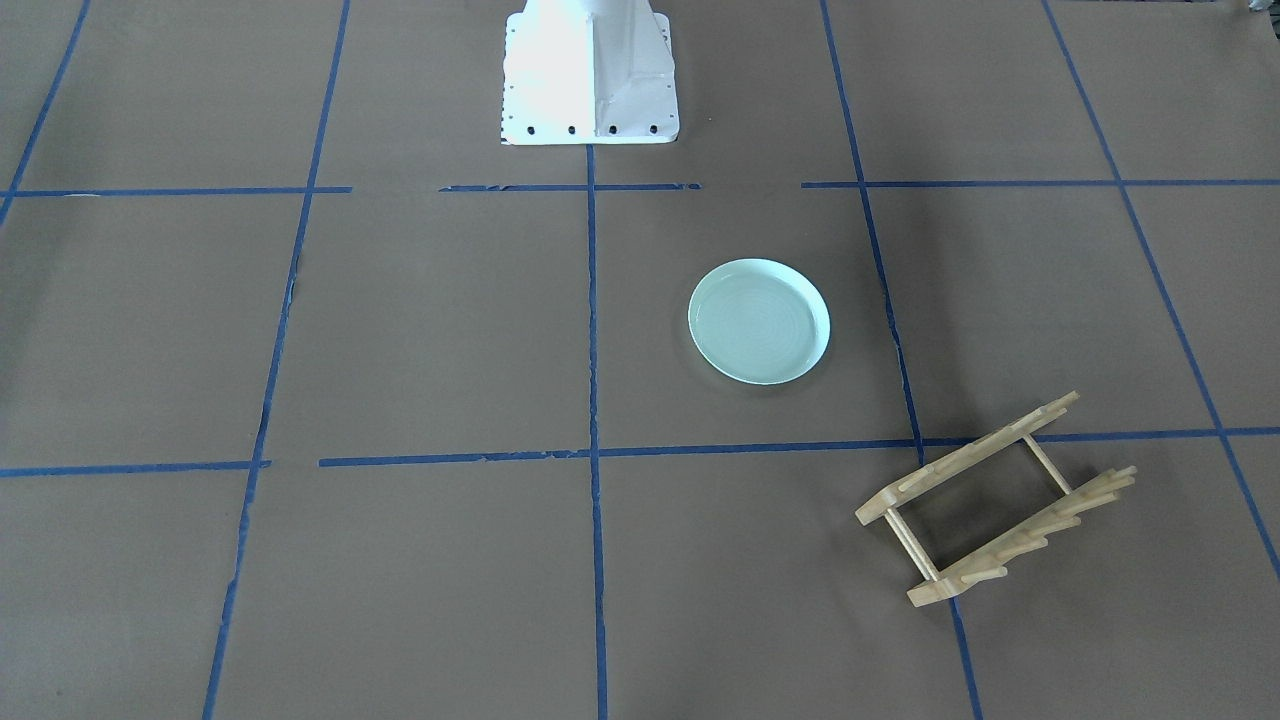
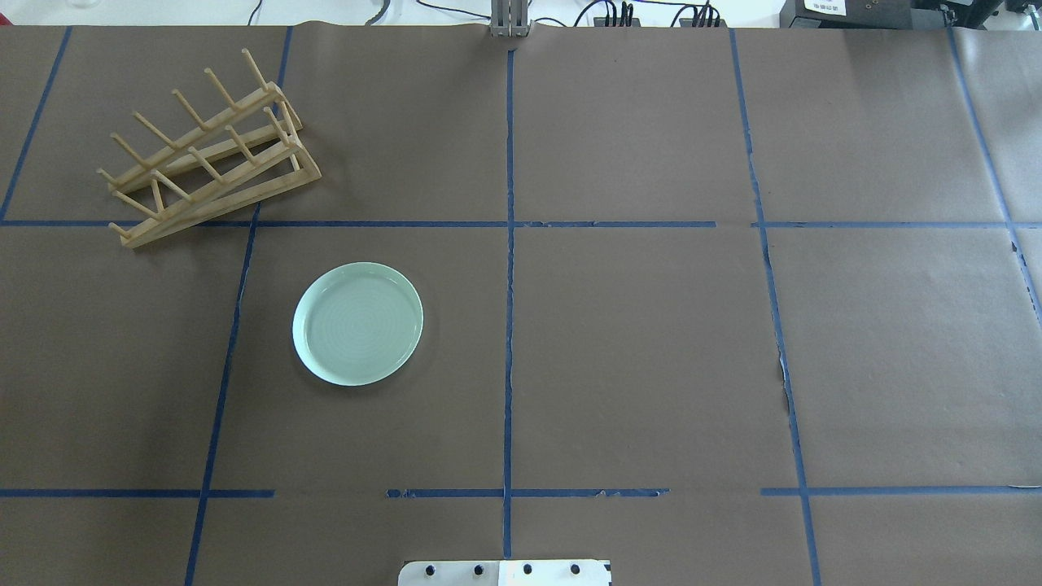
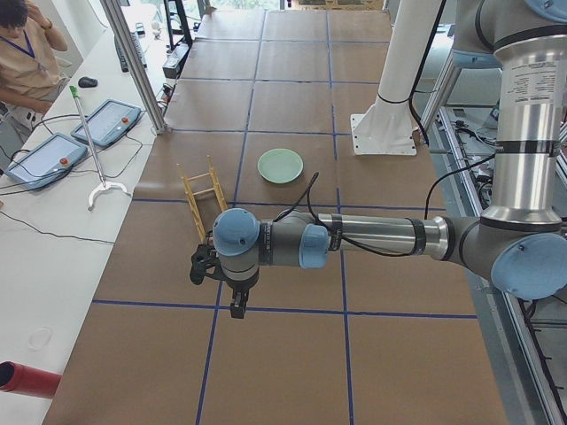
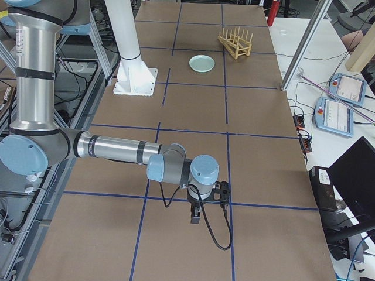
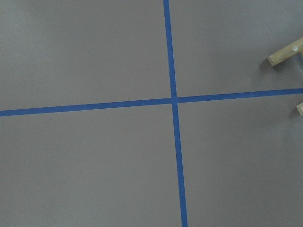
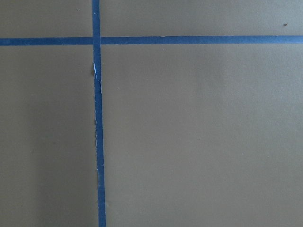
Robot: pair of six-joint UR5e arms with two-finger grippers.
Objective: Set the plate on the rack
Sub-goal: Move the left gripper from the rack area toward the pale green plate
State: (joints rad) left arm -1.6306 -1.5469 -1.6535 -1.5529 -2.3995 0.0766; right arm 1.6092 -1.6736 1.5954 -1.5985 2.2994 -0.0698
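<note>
The pale mint-green plate (image 1: 759, 321) lies flat on the brown paper-covered table, on the robot's left half (image 2: 358, 323). The light wooden rack (image 2: 207, 155) stands empty beyond it, towards the far left corner (image 1: 995, 500). Two of its rail ends show at the right edge of the left wrist view (image 5: 284, 54). My left gripper (image 3: 237, 304) hangs over the table past the rack, away from the plate (image 3: 280, 165). My right gripper (image 4: 195, 215) hangs over the table's other end, far from the plate (image 4: 201, 62). I cannot tell whether either is open or shut.
The white robot pedestal (image 1: 590, 75) stands at the near middle edge. Blue tape lines (image 2: 509, 244) divide the table into squares. An operator (image 3: 27, 44), control pendants (image 3: 53, 155) and a grabber stick (image 3: 89, 133) are on the side bench. A red cylinder (image 3: 27, 381) lies there too.
</note>
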